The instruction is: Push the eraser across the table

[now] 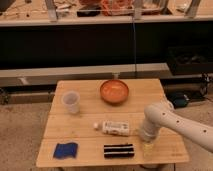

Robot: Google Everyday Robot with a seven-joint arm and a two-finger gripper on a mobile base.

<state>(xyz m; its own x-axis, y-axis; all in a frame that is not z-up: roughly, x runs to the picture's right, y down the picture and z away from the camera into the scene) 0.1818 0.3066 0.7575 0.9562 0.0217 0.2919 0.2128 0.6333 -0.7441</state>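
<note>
Camera view: eraser lies end-on to your hand

Your eraser [119,150] sits on the front plank of the table [85,135], close to the near edge. Its long axis runs along that edge, so one short end points straight at your hand [148,148]. The hand hangs low over the same plank, just beside that end and apart from it. Its fingers stand wide with nothing between them.

Just behind the eraser, the white bottle [116,128] lies parallel to it on the next plank. A push away from the near edge would likely run into it. Beyond the eraser's far end, on the same plank, rests the blue pad [66,149], with bare wood between them. A lengthwise shove from where you are looks like the cleanest line. Keep it centred on the short end or the block may swing.

The orange bowl [114,91] and clear cup [71,102] stand well back.
</note>
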